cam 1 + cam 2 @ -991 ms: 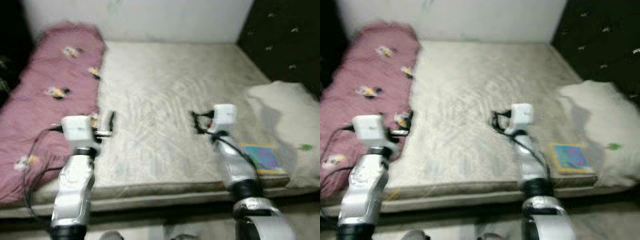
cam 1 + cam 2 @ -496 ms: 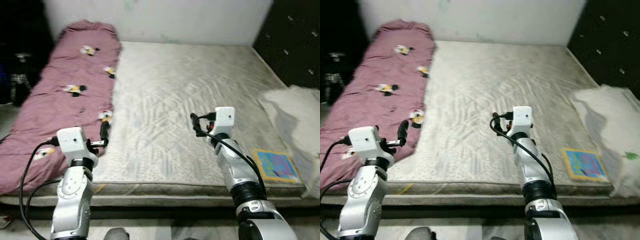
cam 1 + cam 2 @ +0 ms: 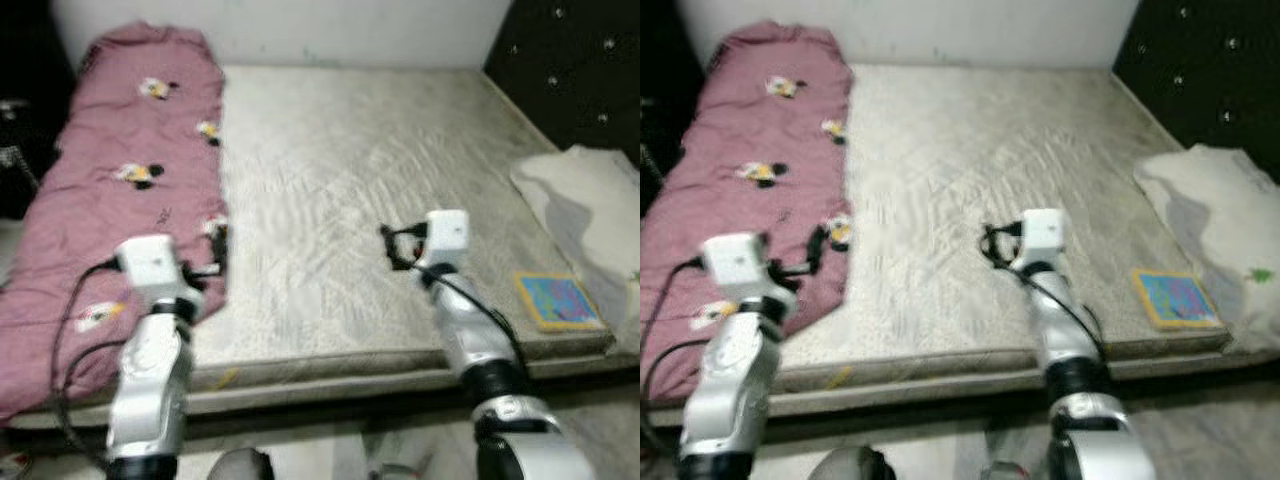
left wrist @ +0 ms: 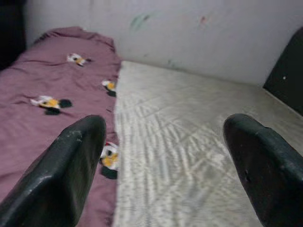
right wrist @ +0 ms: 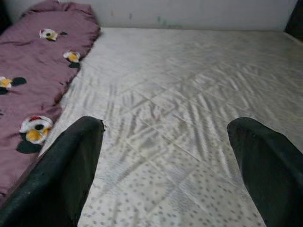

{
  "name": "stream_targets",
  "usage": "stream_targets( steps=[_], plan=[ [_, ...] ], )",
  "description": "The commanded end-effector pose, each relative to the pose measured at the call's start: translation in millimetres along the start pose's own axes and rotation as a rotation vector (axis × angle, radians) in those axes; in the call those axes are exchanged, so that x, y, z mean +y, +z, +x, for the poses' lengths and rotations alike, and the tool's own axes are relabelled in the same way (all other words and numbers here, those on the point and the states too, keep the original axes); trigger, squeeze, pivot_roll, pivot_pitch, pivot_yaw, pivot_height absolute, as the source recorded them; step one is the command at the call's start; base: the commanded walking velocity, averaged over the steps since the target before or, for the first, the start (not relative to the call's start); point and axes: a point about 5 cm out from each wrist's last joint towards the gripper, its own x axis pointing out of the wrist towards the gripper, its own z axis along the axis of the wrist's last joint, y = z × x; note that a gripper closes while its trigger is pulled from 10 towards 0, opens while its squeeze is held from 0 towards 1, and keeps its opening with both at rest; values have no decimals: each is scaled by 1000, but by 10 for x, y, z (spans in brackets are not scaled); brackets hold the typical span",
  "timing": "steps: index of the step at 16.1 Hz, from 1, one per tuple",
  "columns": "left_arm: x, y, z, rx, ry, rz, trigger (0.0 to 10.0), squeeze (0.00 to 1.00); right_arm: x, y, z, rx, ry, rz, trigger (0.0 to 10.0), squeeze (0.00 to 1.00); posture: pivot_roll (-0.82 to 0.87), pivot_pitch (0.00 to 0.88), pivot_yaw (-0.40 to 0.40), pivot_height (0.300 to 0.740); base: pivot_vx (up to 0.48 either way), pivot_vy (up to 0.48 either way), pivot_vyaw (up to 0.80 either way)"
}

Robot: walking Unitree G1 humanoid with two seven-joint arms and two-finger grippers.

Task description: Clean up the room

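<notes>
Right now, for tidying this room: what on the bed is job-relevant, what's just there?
Likely for the job:
pink blanket, spread along the mattress's left side
white pillow, at the right edge
colourful book, on the near right corner
left gripper and right gripper, both with jaws open, holding nothing

Just there:
mattress
dark headboard
white wall

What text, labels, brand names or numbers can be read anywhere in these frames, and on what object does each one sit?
None can be read.
The colourful book at the mattress corner has a printed cover, too blurred to tell whether it carries words.
The pink blanket bears only small cartoon figures, no lettering.
The white pillow shows a small green mark, unreadable.
</notes>
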Motion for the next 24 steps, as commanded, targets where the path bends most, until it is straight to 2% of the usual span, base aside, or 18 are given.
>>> stream_targets(
  steps=[1,16,24],
  plan=[
    [90,33,4,-5,33,30,10000,0,122,28,36,-2,42,5,10000,0,-3,0,-36,740,0,480,0],
    [98,20,16,7,53,20,10000,0,153,18,53,9,65,-1,10000,0,5,0,-41,740,0,480,0],
    [127,51,48,-3,71,47,10000,0,169,24,66,9,74,-5,10000,0,6,0,-41,740,0,480,0]
  ],
)
